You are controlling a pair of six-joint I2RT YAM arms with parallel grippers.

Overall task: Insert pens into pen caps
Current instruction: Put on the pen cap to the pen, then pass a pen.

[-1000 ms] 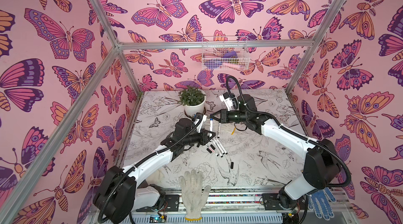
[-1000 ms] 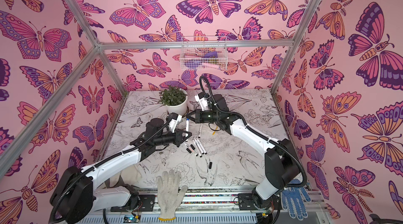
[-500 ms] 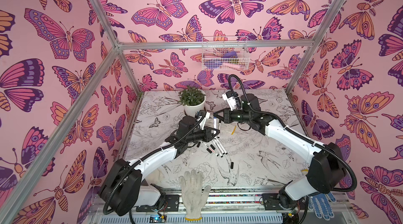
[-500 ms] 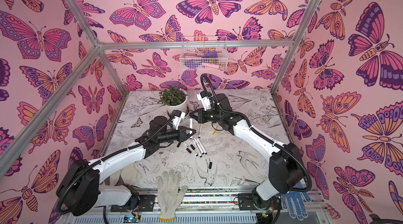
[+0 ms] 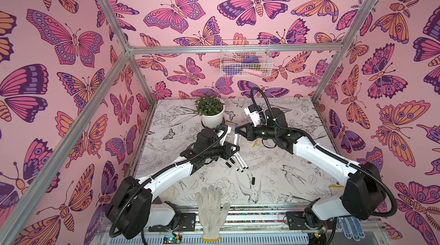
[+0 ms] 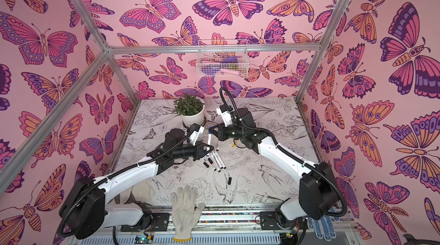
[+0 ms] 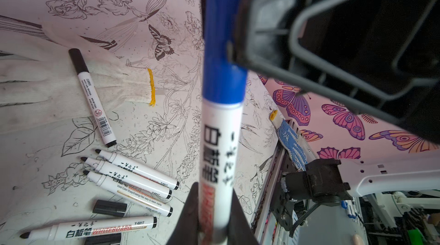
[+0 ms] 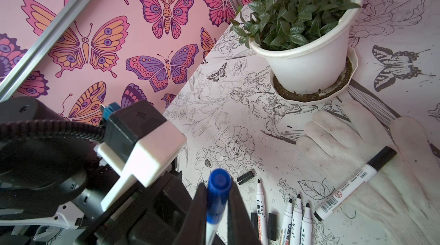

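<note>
Along the left edge of the table (image 5: 157, 136) the printed cloth lay bare, giving open room beside the left arm. A plant pot (image 5: 212, 119) stood near the back edge, left of middle, just behind the left gripper (image 5: 232, 147). That gripper was clamped narrow on the white barrel of a pen (image 5: 237, 139), lifted clear of the table near its middle. The right gripper (image 5: 240, 132) pinched the blue cap (image 7: 223, 53) seated on the pen's end, so the two arms met there, close together. Below them the loose pens (image 5: 239, 164) lay bunched at mid-table. A single black cap (image 5: 253, 181) lay apart toward the front edge, where a white glove (image 5: 212, 210) lay over the rail. The right half of the table was open out to its right edge.

The left wrist view gave detail too small in the top views: three uncapped pens lay side by side, a fourth lay nearby, and black caps (image 7: 109, 208) lay among them. A capped pen (image 7: 91, 98) rested on a second glove (image 7: 35, 89). The right wrist view showed the blue cap's round end between that gripper's fingers (image 8: 235, 208).
</note>
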